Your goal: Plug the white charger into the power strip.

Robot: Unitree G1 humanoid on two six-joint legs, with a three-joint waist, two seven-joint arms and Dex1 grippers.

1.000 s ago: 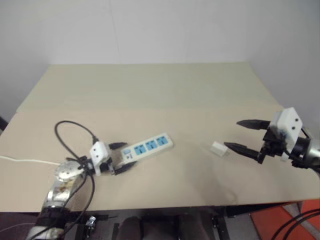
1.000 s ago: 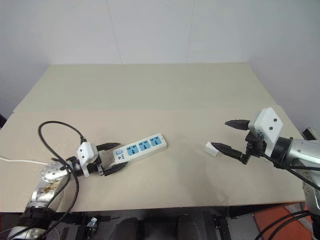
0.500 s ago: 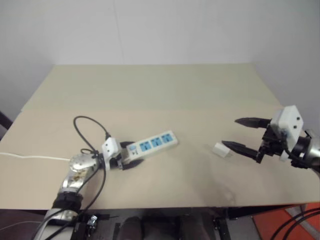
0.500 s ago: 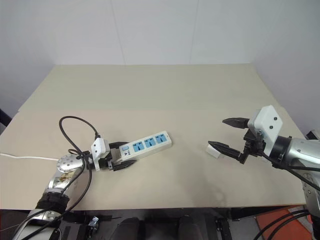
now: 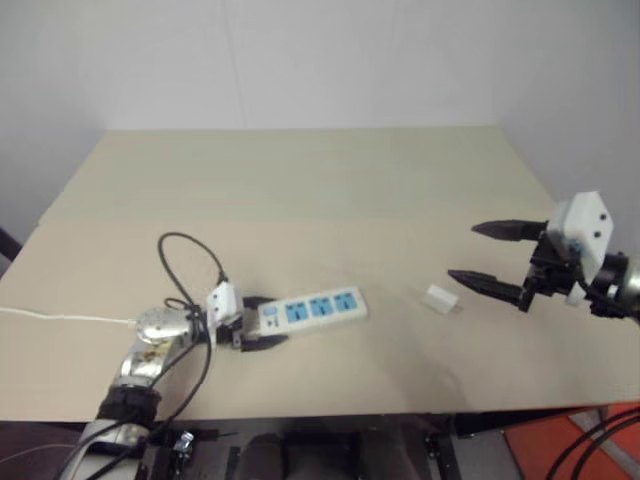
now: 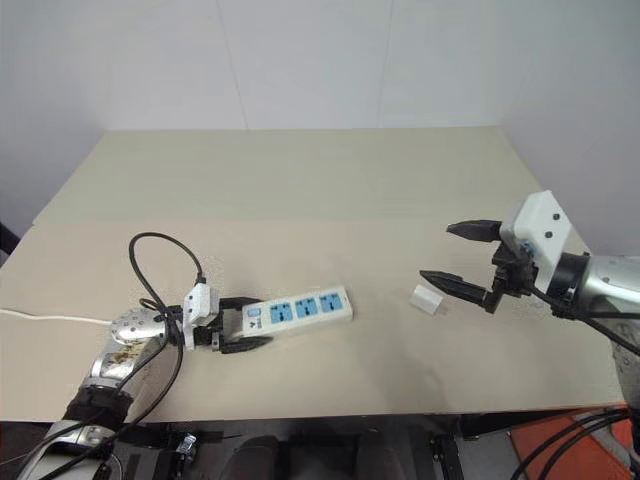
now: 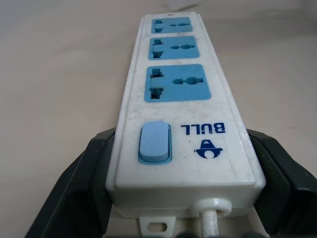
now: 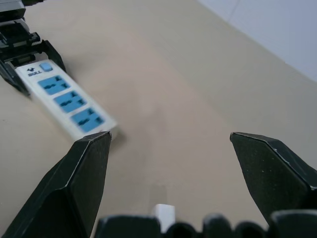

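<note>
Lying flat on the beige table [image 6: 300,180], toward its near left part: the power strip [image 6: 298,309], three blue sockets facing up, switch end [image 7: 154,144] pointing at the left gripper [image 6: 238,324]. Clamping that switch end from both sides, black fingers [image 7: 81,183] pressing against the strip's long edges, the thin white cord [image 7: 210,220] emerging between them in the left wrist view. Trailing off toward the table's left edge, a white cord [image 6: 45,318]; looping above the left wrist, a black cable [image 6: 150,262]. Resting on the table well to the right of the strip: the white charger [image 6: 427,299], small and untouched, sitting apart from everything else. Hovering just beside and above the charger, the right gripper [image 6: 461,254], fingers spread wide with nothing between them, tips pointing toward the table's middle. Showing blurred beyond those spread fingers [image 8: 86,173] in the right wrist view, the strip and the left gripper holding it.
</note>
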